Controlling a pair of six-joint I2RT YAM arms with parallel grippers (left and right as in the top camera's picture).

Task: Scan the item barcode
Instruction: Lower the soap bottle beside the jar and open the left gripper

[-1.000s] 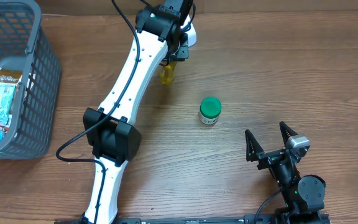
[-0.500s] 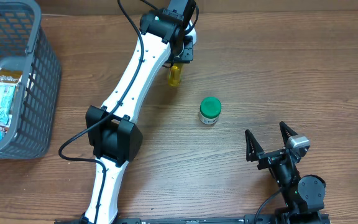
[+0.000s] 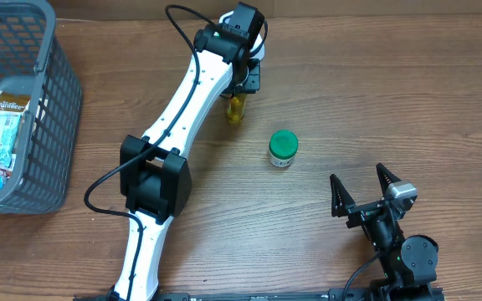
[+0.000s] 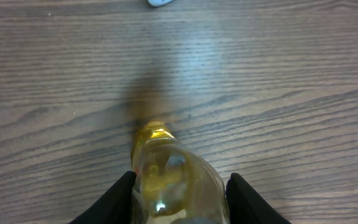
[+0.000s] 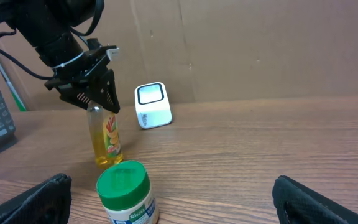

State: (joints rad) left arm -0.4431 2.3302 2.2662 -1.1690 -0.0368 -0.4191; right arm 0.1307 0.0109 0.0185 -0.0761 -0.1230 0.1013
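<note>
One yellow bottle (image 5: 104, 140), long axis upright, gripped at top by left hand (image 3: 243, 87); white scanner (image 5: 152, 104) near, beyond it toward back wall. Left arm nearer. Right hand (image 3: 358, 182) wide, empty, well apart at front of counter (image 3: 392, 100).

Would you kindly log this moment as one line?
left gripper: shut on yellow bottle, upright | right gripper: open, empty | white scanner: behind bottle | green-lidded jar: untouched

White left arm (image 3: 184, 96), black joints (image 3: 153, 184) and claw (image 3: 240, 92)

Label (image 5: 112, 137) on yellow bottle (image 5: 100, 154) is unreadably small.
</note>
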